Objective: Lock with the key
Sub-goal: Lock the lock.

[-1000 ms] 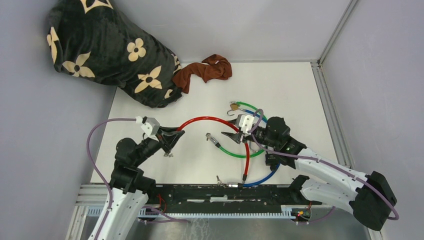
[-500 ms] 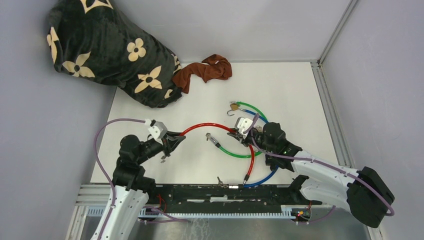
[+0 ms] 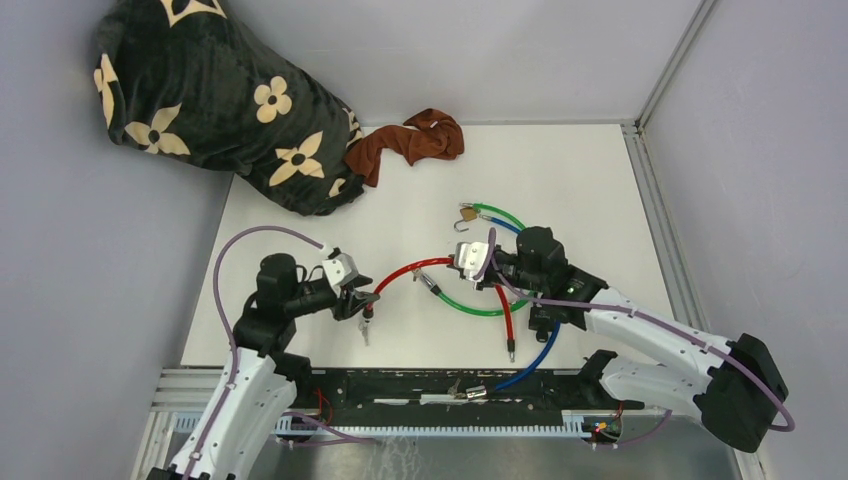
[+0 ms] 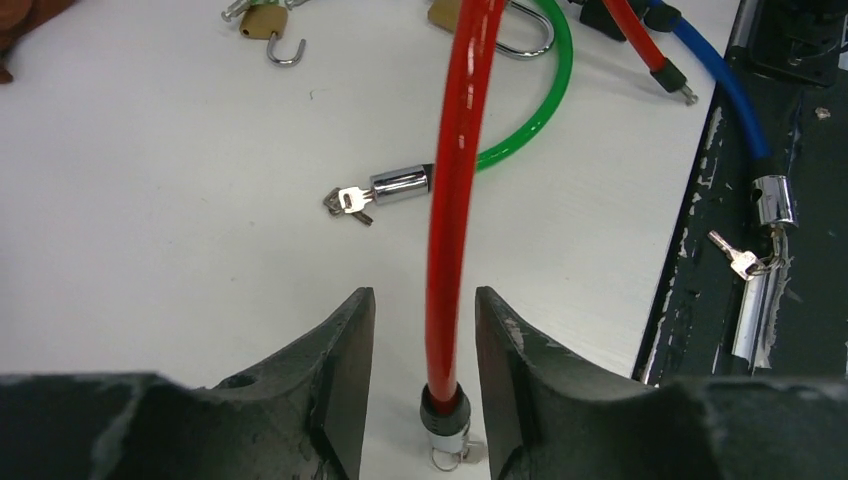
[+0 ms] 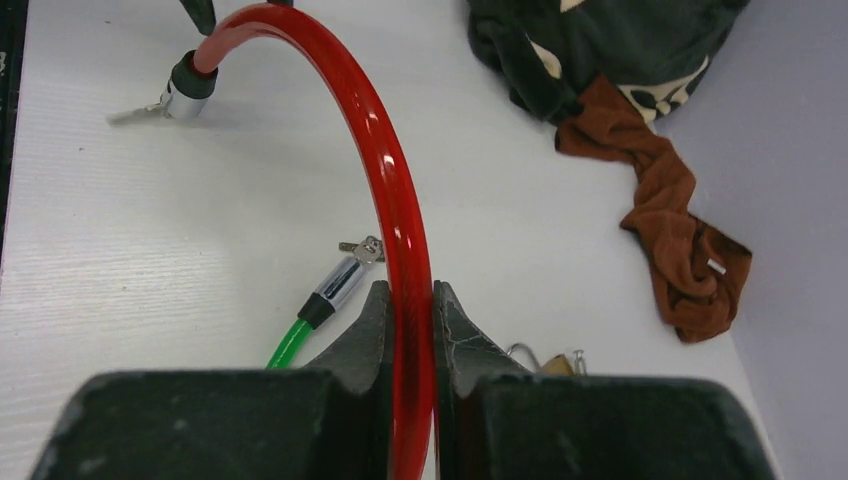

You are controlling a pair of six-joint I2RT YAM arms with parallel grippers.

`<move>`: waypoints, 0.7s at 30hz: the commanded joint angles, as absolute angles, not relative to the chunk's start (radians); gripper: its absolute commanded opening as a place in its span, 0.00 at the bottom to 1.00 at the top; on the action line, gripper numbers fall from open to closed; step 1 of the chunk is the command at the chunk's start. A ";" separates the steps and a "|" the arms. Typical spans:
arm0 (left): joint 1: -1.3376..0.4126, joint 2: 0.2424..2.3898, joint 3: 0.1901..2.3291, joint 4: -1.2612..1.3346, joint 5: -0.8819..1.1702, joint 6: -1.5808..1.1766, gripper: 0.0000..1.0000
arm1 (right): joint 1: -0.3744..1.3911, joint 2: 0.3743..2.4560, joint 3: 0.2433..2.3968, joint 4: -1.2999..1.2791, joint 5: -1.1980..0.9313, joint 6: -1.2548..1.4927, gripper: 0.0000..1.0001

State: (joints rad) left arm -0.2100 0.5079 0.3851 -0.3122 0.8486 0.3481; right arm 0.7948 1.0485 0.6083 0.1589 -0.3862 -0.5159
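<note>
I'm pinching the red cable in my right end effector. My left end effector is sitting half-open around it, not gripping. The key is sticking out of the cable end, just past the left tips. Risk: the springy cable whipping sideways and taking the key out of reach.

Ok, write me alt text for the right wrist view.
The right gripper is shut on a red cable lock, which arcs up and left to its metal end with a key. A green cable lock lies beside it on the white table; a brown cloth and dark flowered blanket lie beyond.
</note>
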 commanded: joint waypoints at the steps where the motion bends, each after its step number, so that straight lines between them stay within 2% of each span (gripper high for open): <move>1: -0.210 0.562 0.474 -0.309 0.895 0.509 0.49 | 0.796 1.041 0.736 0.063 -0.499 -0.668 0.00; 9: -0.221 0.605 0.474 -0.307 0.989 0.520 0.66 | 0.803 1.059 0.829 0.080 -0.502 -0.690 0.00; 14: -0.256 0.619 0.411 -0.133 0.951 0.405 0.66 | 0.813 1.074 0.869 0.090 -0.566 -0.696 0.00; 15: -0.259 0.623 0.395 -0.073 0.934 0.370 0.58 | 0.815 1.079 0.881 0.085 -0.571 -0.696 0.00; 16: -0.264 0.629 0.386 -0.032 0.919 0.344 0.43 | 0.815 1.081 0.889 0.080 -0.571 -0.695 0.00; 17: -0.267 0.634 0.385 -0.008 0.902 0.325 0.16 | 0.816 1.084 0.896 0.077 -0.570 -0.691 0.00; 18: -0.268 0.634 0.389 -0.004 0.894 0.310 0.04 | 0.815 1.085 0.898 0.079 -0.563 -0.681 0.00; 20: -0.266 0.609 0.401 -0.003 0.864 0.275 0.02 | 0.814 1.085 0.884 0.109 -0.519 -0.629 0.00; 21: -0.267 0.588 0.406 -0.003 0.849 0.260 0.02 | 0.815 1.085 0.868 0.130 -0.480 -0.598 0.10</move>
State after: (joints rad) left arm -0.2653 0.6262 0.3893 -0.1177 0.9127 0.3668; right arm 0.8097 1.0912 0.8352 0.0223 -0.5175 -0.6781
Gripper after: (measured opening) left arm 0.150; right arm 0.118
